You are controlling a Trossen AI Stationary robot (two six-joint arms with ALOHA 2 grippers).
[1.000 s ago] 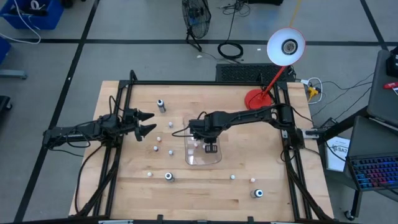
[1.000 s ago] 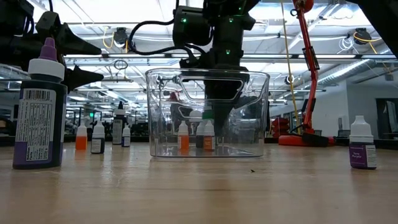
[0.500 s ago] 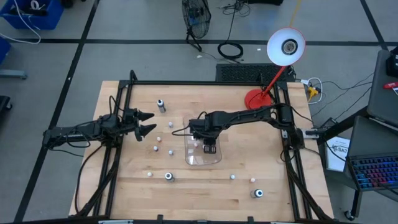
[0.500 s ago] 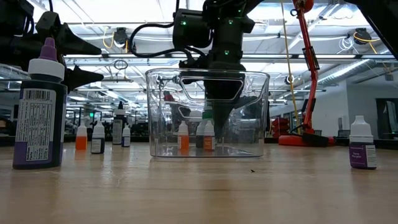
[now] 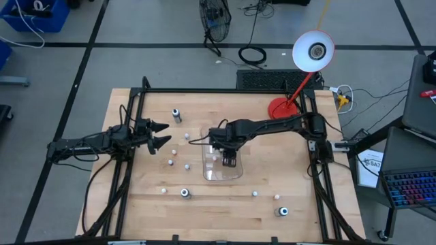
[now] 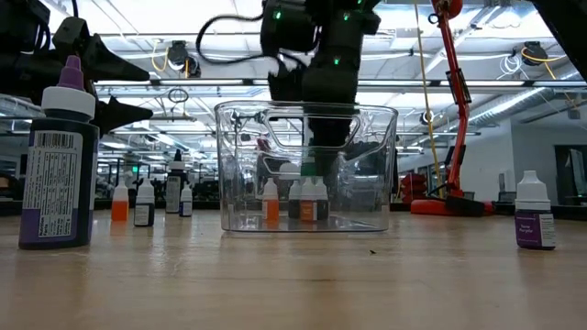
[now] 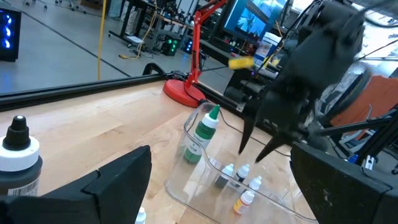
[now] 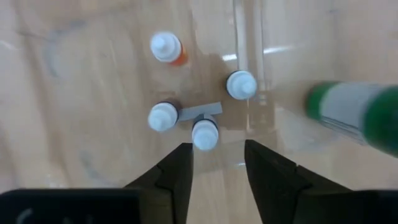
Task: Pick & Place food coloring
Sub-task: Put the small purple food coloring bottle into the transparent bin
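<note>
A clear tray [image 5: 223,170] stands mid-table. On its floor stand several tiny food coloring bottles [image 8: 204,134], one of them orange [image 8: 166,48], and a bigger green-capped bottle [image 7: 202,134] stands upright in the tray. My right gripper [image 5: 229,158] hangs over the tray, pointing steeply down. It is open, with nothing between its fingers [image 8: 214,168], and is above the bottles [image 6: 312,197]. My left gripper [image 5: 160,134] waits open and level at the table's left. More small bottles [image 5: 169,162] stand loose on the wood.
Larger bottles stand at the far left [image 5: 176,114], near the front [image 5: 184,193] and at the front right [image 5: 283,211]. Small ones [image 5: 255,194] dot the front area. A red lamp base [image 5: 279,107] sits at the far right. A black frame [image 5: 204,90] runs along the table's edges.
My right gripper has let go of a small bottle inside the tray. It has opened, risen toward the tray's rim and rolled a little. The bottle now stands on the tray floor beside the others.
</note>
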